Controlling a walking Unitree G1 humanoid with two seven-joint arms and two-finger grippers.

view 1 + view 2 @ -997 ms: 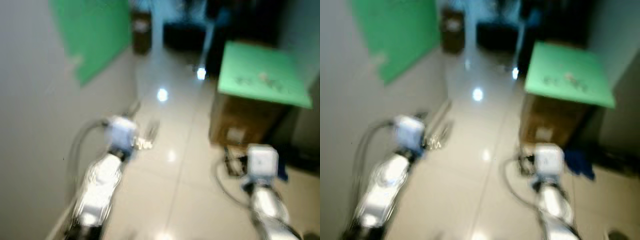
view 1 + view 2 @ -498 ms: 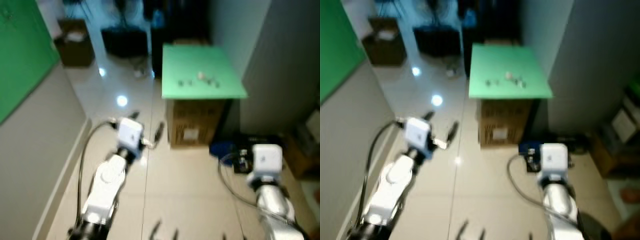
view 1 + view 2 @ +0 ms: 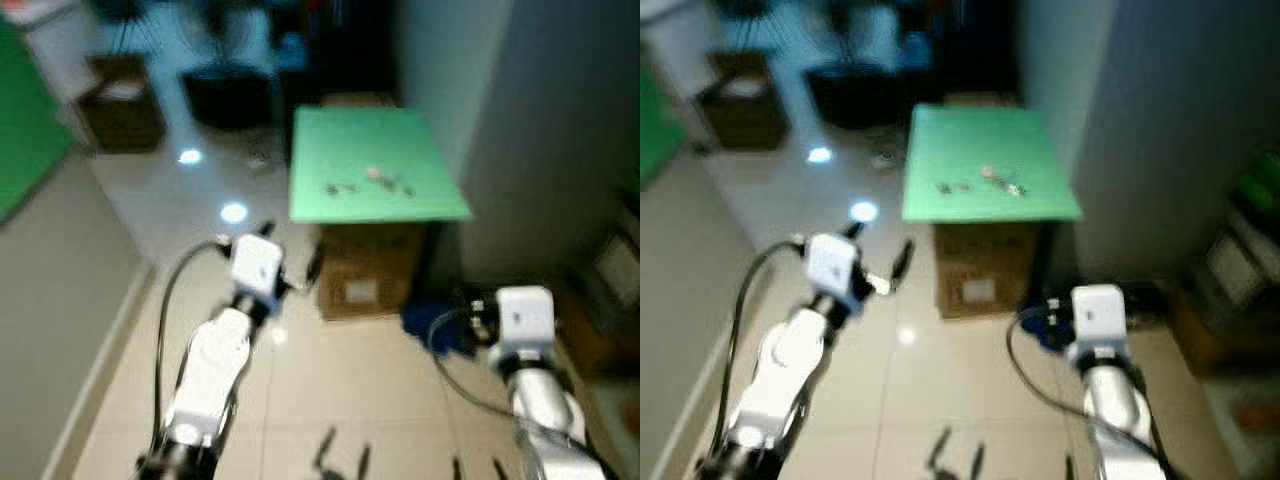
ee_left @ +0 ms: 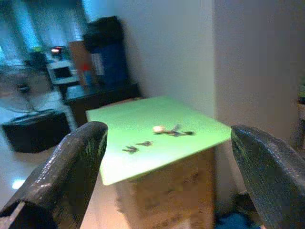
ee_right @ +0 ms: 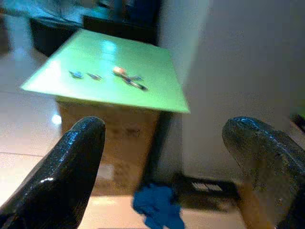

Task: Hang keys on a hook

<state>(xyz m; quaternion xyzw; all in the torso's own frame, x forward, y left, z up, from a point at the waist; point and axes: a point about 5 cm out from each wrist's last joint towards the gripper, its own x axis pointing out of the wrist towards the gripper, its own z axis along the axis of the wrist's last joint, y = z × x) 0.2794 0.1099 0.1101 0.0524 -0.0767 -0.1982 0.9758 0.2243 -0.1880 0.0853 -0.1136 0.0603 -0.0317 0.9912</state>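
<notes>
A bunch of keys [image 3: 375, 181] with a pale fob lies on a green tabletop [image 3: 370, 155] straight ahead; two small dark pieces [image 4: 136, 146] lie beside it. Both arms are raised in front of me, short of the table. My left gripper [image 4: 169, 134] points at the tabletop, open, with nothing between its fingers [image 4: 76, 164]. My right gripper [image 5: 164, 125] is also open and empty, its fingers [image 5: 76, 157] framing the keys [image 5: 128, 78] from a distance. The picture is blurred, and I cannot make out a hook.
The green top rests on a cardboard box [image 3: 365, 275]. A blue cloth [image 3: 430, 325] lies on the tiled floor beside it. A grey wall [image 3: 560, 150] stands to the right, a green panel [image 3: 25, 150] on the left wall, and dark furniture and a brown box [image 3: 120, 110] behind.
The camera has swung to the right: the green panel has slid off to the left and the green table now sits near the middle. Both grippers stay open.
</notes>
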